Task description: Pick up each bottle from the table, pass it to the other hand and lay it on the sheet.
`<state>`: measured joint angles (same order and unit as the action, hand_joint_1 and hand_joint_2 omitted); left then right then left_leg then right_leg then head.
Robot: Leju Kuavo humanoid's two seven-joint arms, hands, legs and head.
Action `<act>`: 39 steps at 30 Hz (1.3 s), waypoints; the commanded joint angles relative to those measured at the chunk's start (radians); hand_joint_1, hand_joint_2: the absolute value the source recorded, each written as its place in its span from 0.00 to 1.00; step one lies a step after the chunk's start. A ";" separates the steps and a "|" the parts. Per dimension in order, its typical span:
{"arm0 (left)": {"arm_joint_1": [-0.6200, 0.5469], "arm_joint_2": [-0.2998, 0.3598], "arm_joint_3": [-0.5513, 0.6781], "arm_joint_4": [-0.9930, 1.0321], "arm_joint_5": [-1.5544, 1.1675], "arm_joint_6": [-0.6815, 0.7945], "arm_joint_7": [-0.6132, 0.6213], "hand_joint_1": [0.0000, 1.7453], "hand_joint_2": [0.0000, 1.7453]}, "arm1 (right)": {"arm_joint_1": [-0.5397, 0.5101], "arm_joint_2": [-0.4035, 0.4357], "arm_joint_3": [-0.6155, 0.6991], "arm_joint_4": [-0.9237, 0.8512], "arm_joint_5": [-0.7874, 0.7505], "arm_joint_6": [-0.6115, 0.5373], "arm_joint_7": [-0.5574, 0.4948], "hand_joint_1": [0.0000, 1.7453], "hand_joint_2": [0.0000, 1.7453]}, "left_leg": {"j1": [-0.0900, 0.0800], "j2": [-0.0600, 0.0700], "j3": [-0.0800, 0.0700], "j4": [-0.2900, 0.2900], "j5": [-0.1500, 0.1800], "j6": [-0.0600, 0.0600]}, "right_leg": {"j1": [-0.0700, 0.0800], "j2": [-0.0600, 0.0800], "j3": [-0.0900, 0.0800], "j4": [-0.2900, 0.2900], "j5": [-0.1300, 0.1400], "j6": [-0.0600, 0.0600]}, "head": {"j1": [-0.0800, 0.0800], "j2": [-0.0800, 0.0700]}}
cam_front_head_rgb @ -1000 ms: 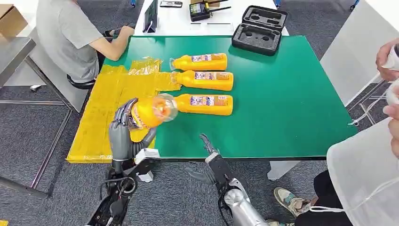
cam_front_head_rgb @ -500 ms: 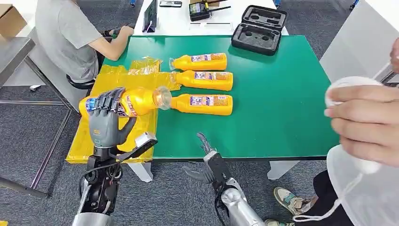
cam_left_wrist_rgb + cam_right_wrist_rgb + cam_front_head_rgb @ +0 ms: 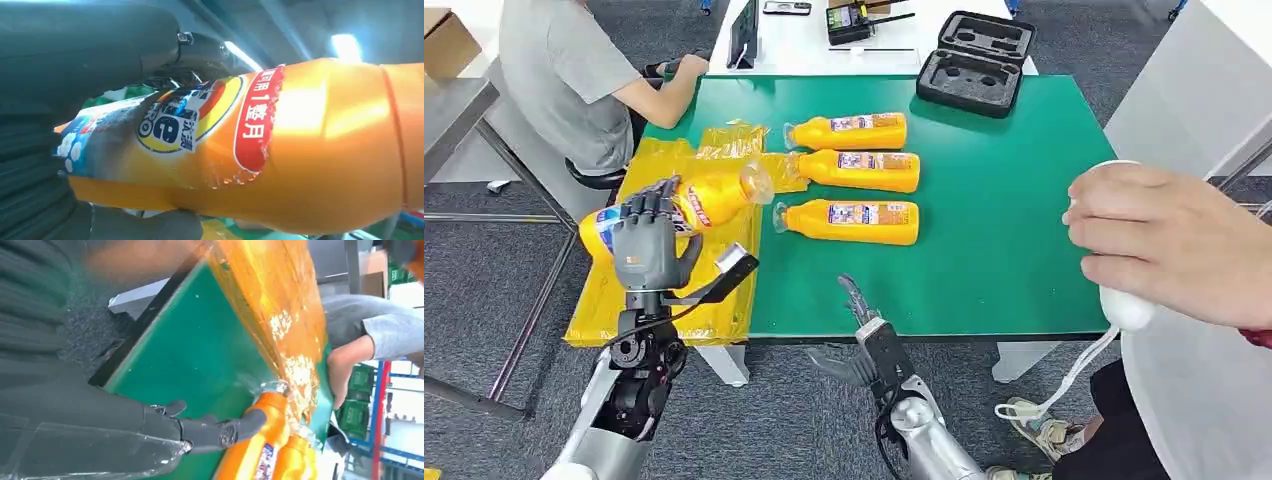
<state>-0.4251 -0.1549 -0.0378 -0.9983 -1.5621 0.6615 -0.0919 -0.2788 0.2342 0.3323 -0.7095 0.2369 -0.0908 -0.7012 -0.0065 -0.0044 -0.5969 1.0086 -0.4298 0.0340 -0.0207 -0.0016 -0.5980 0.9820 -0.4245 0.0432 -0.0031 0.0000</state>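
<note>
Holding the bottle (image 3: pixel 674 206) gripped in my left hand (image 3: pixel 650 243) above the yellow sheet (image 3: pixel 664 290) at the table's left edge; right hand (image 3: pixel 859 330) hangs empty, fingers apart. Next I'd lower and release.

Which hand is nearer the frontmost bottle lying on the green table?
Right. The right hand hangs open at the table's front edge, just below the frontmost bottle; the left hand holds another bottle above the yellow sheet.

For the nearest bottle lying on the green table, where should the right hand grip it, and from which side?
Nearest bottle lies flat, cap toward the yellow sheet. Probably best gripped across the labelled mid-body, right hand coming from the near edge; the next bottle crowds the far side.
</note>
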 commanded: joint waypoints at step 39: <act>-0.253 0.142 -0.220 0.697 0.007 0.037 0.038 1.00 1.00 | 0.104 -0.067 0.222 -0.266 -0.020 0.011 0.003 0.00 1.00 | 0.002 0.001 0.003 0.000 -0.001 -0.002 | 0.002 0.000 0.004 -0.001 -0.001 -0.002 | 0.000 0.000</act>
<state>-0.5970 -0.0088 -0.3109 -0.4722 -1.5458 0.6615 -0.0450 -0.1699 0.2079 0.4898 -0.9526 0.2220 -0.0820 -0.7012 -0.0063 -0.0040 -0.5972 1.0086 -0.4299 0.0339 -0.0206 -0.0014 -0.5984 0.9821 -0.4245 0.0432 -0.0031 0.0000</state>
